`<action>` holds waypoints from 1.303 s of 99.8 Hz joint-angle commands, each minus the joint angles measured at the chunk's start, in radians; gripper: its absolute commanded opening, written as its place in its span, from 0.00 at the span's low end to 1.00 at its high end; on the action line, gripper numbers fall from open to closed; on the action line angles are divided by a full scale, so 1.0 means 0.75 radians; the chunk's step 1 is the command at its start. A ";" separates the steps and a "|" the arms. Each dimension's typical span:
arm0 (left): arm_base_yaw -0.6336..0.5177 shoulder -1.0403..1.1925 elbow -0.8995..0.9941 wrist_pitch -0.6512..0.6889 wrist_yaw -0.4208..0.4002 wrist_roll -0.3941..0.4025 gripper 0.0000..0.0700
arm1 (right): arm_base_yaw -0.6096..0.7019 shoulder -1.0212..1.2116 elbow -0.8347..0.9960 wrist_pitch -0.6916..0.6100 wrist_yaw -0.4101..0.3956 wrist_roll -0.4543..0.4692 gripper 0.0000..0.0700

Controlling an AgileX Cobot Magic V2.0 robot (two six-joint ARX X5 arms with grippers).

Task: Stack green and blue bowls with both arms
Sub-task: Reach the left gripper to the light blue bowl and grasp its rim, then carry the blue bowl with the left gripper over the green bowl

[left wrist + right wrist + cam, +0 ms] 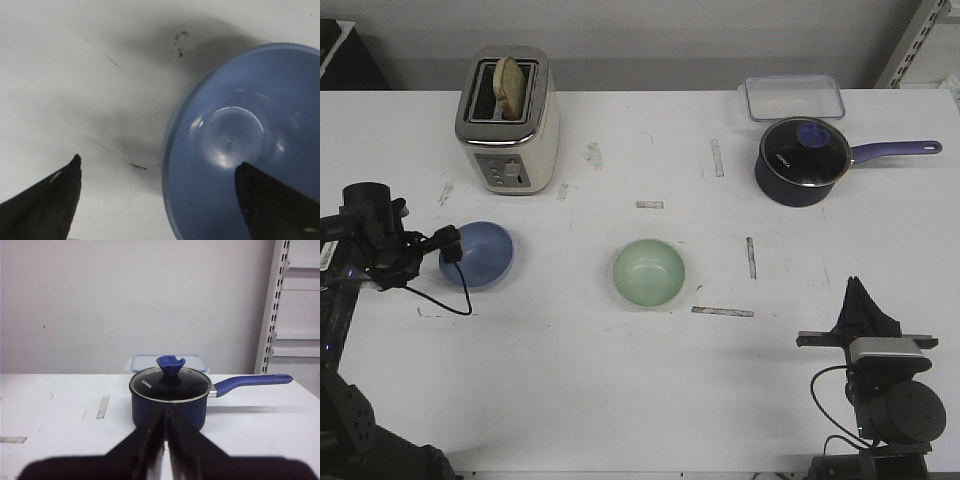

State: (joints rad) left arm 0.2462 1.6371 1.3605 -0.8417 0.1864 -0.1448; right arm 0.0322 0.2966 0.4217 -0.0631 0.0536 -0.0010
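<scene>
The light blue bowl [485, 255] sits upside down on the white table at the left. The pale green bowl [648, 272] sits upright near the table's middle, apart from it. My left gripper [448, 250] is open at the blue bowl's left rim. In the left wrist view the blue bowl [235, 140] fills one side, with one finger [272, 205] over it and the other finger [50, 200] outside over the table. My left gripper [158, 162] straddles the rim. My right gripper [857, 290] is shut and empty, raised at the front right, pointing away from me [165, 415].
A silver toaster [508, 118] with a bread slice stands at the back left. A dark navy saucepan [803, 160] with lid and long handle is at the back right, also in the right wrist view [170, 395]. A clear lidded container [794, 97] lies behind it.
</scene>
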 commanded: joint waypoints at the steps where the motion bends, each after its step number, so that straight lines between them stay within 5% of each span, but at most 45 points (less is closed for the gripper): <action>1: 0.003 0.060 0.031 0.007 0.004 0.011 0.80 | 0.002 -0.002 0.003 0.014 -0.001 -0.009 0.00; 9: 0.003 0.110 0.031 0.018 0.024 0.011 0.71 | 0.002 -0.002 0.003 0.014 -0.001 -0.009 0.00; 45: -0.007 0.157 0.031 0.076 0.080 0.006 0.00 | 0.002 -0.002 0.003 0.014 -0.001 -0.009 0.00; 66: -0.034 0.139 0.031 0.066 0.088 -0.006 0.00 | 0.002 -0.002 0.003 0.014 -0.001 -0.009 0.00; 89: -0.121 0.046 0.035 0.030 0.218 -0.056 0.00 | 0.002 -0.002 0.003 0.014 -0.001 -0.009 0.00; 130: -0.603 0.016 0.155 0.168 0.217 -0.201 0.00 | 0.002 -0.002 0.003 0.014 -0.001 -0.009 0.00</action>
State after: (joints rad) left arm -0.1604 1.6352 1.4265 -0.7475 0.3408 -0.2565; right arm 0.0322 0.2966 0.4217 -0.0631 0.0532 -0.0013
